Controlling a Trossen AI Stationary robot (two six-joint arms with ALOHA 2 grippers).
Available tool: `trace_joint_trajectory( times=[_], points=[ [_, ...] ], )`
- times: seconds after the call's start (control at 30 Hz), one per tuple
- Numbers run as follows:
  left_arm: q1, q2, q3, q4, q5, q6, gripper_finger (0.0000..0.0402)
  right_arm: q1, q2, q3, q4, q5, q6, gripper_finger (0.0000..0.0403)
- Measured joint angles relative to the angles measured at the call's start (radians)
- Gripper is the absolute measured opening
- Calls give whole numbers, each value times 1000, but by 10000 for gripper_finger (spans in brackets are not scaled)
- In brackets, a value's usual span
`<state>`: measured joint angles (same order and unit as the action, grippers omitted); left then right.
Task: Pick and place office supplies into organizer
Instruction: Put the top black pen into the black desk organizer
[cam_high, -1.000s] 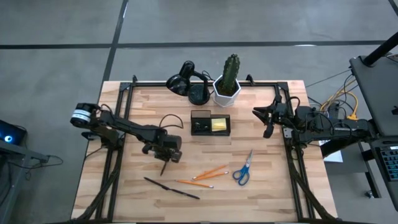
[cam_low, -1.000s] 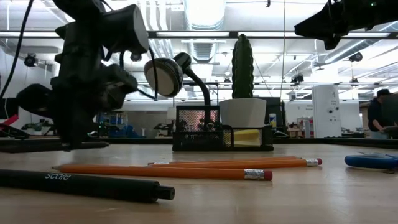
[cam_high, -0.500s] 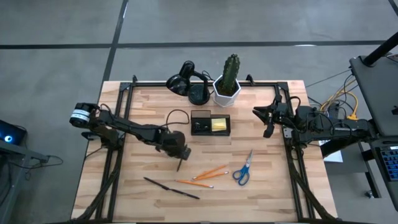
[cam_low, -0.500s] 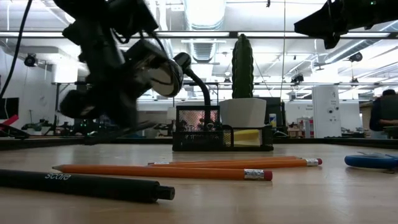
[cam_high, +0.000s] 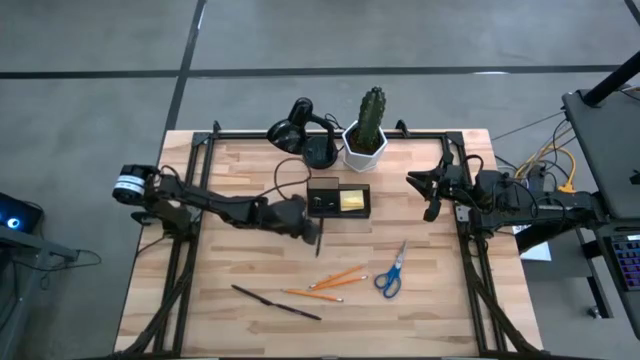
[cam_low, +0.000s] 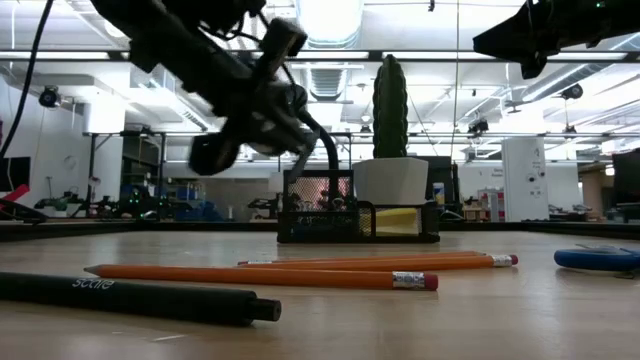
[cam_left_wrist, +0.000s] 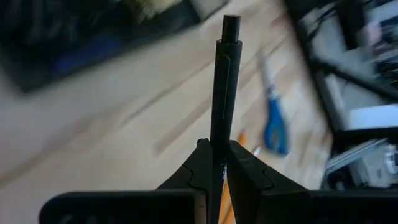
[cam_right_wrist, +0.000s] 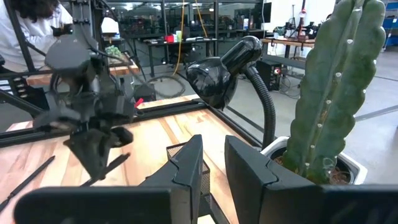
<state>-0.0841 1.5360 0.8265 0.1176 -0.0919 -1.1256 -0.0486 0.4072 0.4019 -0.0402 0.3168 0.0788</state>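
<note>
Your left end effector (cam_left_wrist: 217, 163) pinches a pen (cam_left_wrist: 224, 93) beside the organizer (cam_high: 338, 199); releasing early drops it outside the compartment.

2 pens: 1 on table (cam_high: 276, 301), 1 in left gripper (cam_left_wrist: 222, 93). 3 pencils (cam_high: 338, 276) (cam_high: 312, 295). 1 scissors (cam_high: 391, 271). 1 sticky pad (cam_high: 352, 201). 1 organizer (cam_high: 337, 185). 1 lamp (cam_high: 300, 130). 1 cactus pot (cam_high: 365, 145).
</note>
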Motion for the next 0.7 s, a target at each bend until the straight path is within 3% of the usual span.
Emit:
trace_joint_trajectory(
  times=[0.27,0.53,0.7],
  points=[
    [34,-1,1,191,-75,142,12,0,0,0,0,0,19,57],
    [46,-1,21,211,-144,255,12,0,0,0,1,0,26,57],
    [46,-1,78,206,-261,415,12,0,0,0,1,0,26,57]
  ],
)
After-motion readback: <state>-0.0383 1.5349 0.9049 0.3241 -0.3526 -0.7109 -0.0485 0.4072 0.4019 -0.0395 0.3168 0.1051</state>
